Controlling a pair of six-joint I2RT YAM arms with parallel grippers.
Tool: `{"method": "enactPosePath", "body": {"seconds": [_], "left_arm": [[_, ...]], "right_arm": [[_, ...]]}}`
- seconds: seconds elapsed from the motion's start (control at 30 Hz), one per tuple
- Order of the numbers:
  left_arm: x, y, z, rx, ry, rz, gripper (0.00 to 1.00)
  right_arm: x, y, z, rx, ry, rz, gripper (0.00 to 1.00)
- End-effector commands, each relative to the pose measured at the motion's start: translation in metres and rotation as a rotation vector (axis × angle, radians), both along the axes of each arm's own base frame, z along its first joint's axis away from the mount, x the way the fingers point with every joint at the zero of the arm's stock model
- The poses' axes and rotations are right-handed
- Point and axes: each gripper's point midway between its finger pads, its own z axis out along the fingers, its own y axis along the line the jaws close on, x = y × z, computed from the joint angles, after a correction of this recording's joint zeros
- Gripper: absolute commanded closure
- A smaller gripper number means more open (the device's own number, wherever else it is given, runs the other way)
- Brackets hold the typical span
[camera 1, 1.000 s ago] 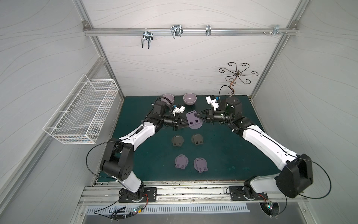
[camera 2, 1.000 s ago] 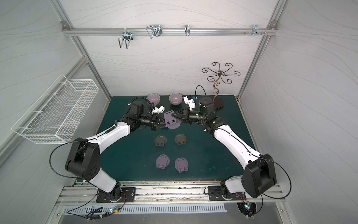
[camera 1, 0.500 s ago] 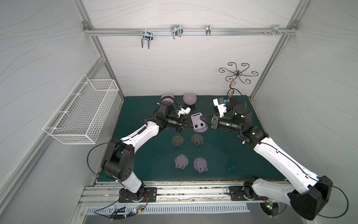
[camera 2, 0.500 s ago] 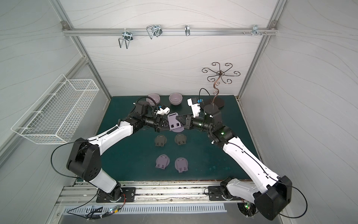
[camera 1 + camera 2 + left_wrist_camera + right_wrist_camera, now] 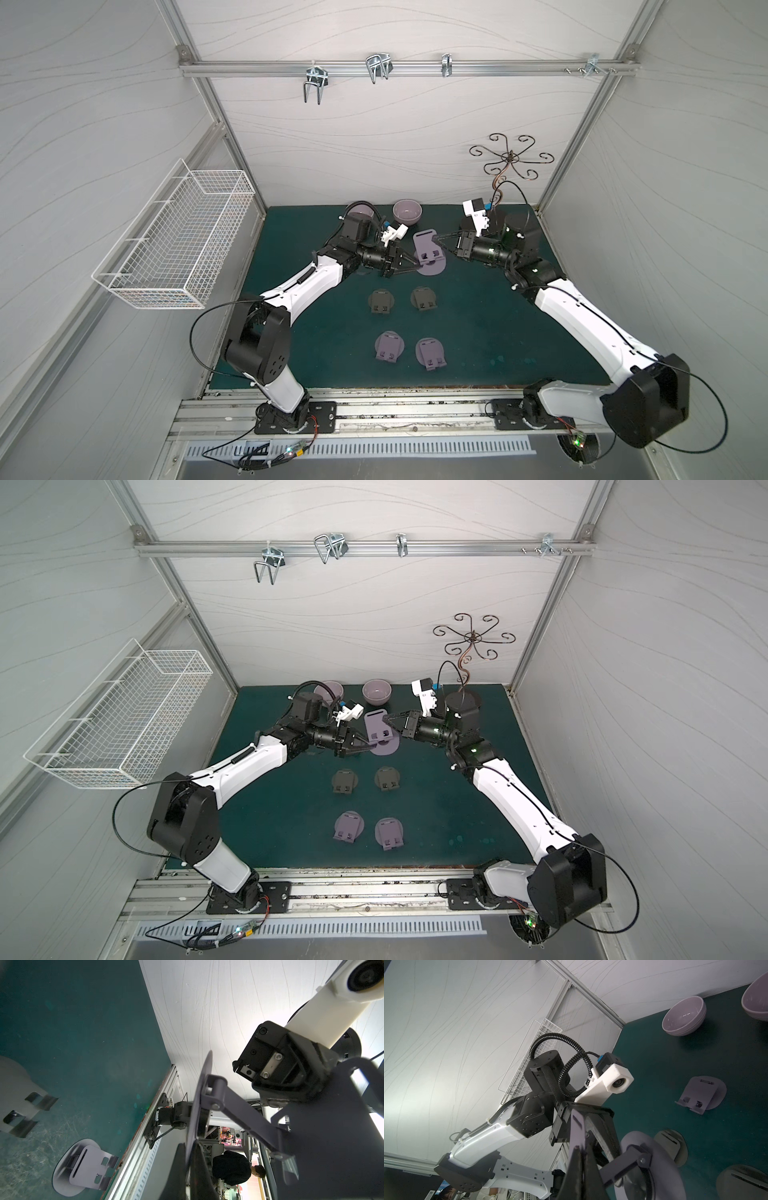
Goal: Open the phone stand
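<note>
progress looks roughly midway, as i judge it. the phone stand is off the surface, held in the air just in front of the bowl, on the robot's side of it. its back plate already stands away from its round base instead of lying flat on it. the left hand is clamped tight on the rim of the round base. the right hand is clamped tight on the right side edge of the back plate. what seems left is to swing the plate out to its full angle and set the stand down. whether the hinges have reached their stop i cannot tell.

both top views give the layout. four folded stands lie flat farther from the bowl, toward the robot, two dark and two purple. the hinge itself is too small there to read.

the left wrist view shows it plainly. the round base is seen edge-on, with a hinged link running from it to the back plate and a clear gap between the two.

the right wrist view shows the same link from the other side. it also shows a second bowl beside the first, which the left arm partly hides from above.
</note>
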Motion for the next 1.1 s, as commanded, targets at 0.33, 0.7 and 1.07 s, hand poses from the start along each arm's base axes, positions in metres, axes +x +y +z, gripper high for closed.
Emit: {"method": "enactPosePath", "body": {"seconds": [0.33,0.7,1.07], "left_arm": [[-0.059,0.009,-0.096,0.240,0.393,-0.043,1.00],[-0.028,-0.004,-0.053,0.179,0.298,-0.001,1.00],[-0.012,-0.015,0.001,0.092,0.205,-0.044,1.00]], "right_arm": [[0.009,-0.059,0.223,0.350,-0.722,-0.314,1.00],[-0.005,-0.054,0.119,0.056,-0.663,-0.266,1.00],[-0.021,-0.062,0.040,-0.205,-0.578,-0.266,1.00]]}}
